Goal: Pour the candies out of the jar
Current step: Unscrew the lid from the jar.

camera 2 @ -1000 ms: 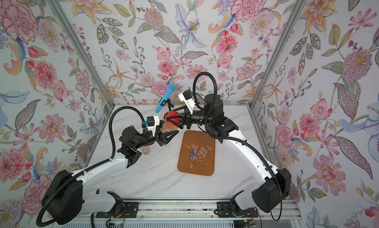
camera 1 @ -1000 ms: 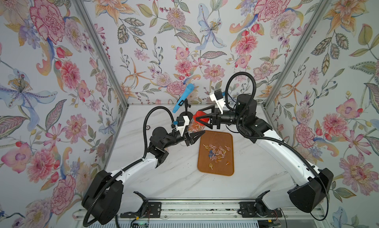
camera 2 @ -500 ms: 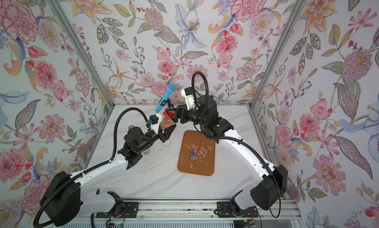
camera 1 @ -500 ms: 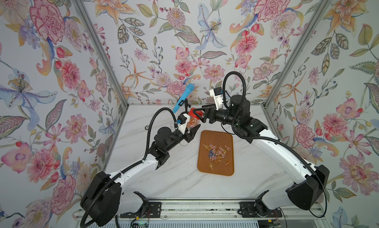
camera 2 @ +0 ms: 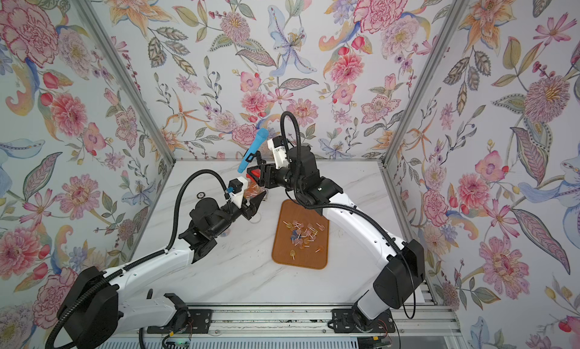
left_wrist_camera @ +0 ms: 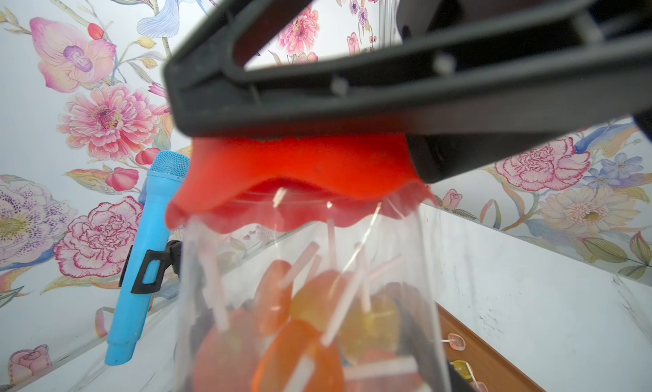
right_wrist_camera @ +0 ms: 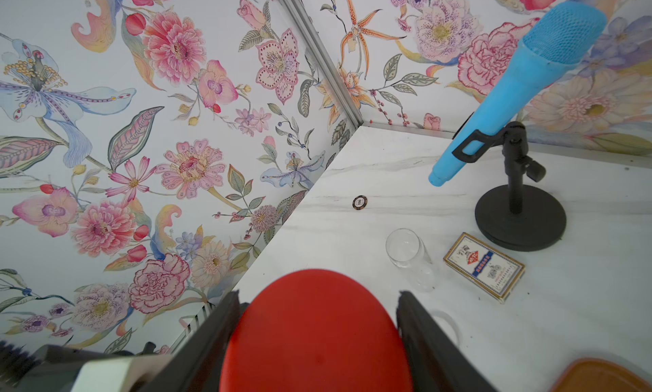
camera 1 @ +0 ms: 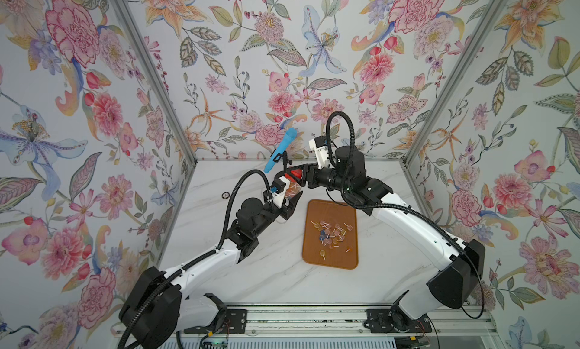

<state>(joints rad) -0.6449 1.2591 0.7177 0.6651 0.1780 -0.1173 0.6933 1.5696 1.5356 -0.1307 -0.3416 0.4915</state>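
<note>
**Jar (left_wrist_camera: 307, 302) capped, lid (right_wrist_camera: 317, 337) gripped: uncapping is the step in hand**

The clear jar is clamped between the 2 fingers of the left gripper (camera 1: 292, 196), held up off the table (camera 1: 260, 269) with its mouth toward the right gripper (right_wrist_camera: 317, 298). It is part-filled with candies (left_wrist_camera: 317, 323): orange and yellow heads on pale sticks.

The right gripper's 2 jaws are closed on the red lid, 1 on each side of it in the right wrist view. In the left wrist view the lid's soft, wavy skirt hangs over the jar's rim. Whether it is fully seated or already loose, I cannot tell.

A brown tray (camera 1: 332, 209) lies near, below both grippers and back toward the arm bases. Some candies are scattered on it.

The pour from this jar has probably not begun, since the lid covers the mouth. The next move calls for the right gripper to draw the lid straight off while the left gripper holds firm. The lid looks pliable and may cling, so a steady pull is likely safer than a jerk. After that, the left gripper needs to bring the mouth over the tray and tip it down.
</note>
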